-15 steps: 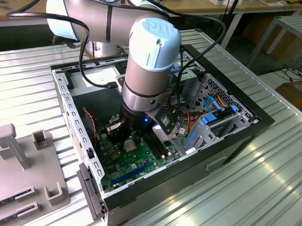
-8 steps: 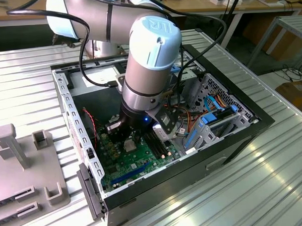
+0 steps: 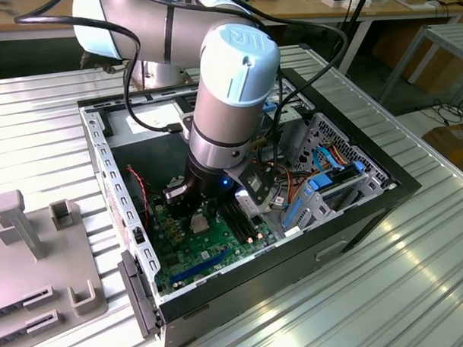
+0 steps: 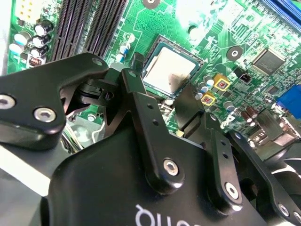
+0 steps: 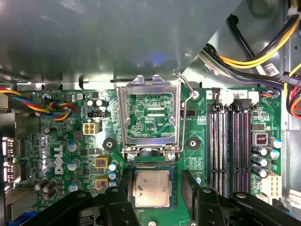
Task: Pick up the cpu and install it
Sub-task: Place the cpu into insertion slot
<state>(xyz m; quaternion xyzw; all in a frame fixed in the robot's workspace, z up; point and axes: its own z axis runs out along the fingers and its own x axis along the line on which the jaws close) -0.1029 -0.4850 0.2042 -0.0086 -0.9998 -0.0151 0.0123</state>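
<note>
Silvery-grey cpu [image 5: 151, 188] in the socket [image 5: 151, 165] (frame [image 5: 149, 87] upright), half-open empty end effector [image 5: 154, 182] astride it.

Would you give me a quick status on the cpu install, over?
Gripper open, fingers either side of the cpu. Cpu lying flat on the motherboard. Socket frame raised, clear of the fingers.

Exterior view looks down into the case [image 3: 348, 234]; both wrist views face the motherboard [image 4: 221, 42] [image 5: 56, 136] closely
</note>
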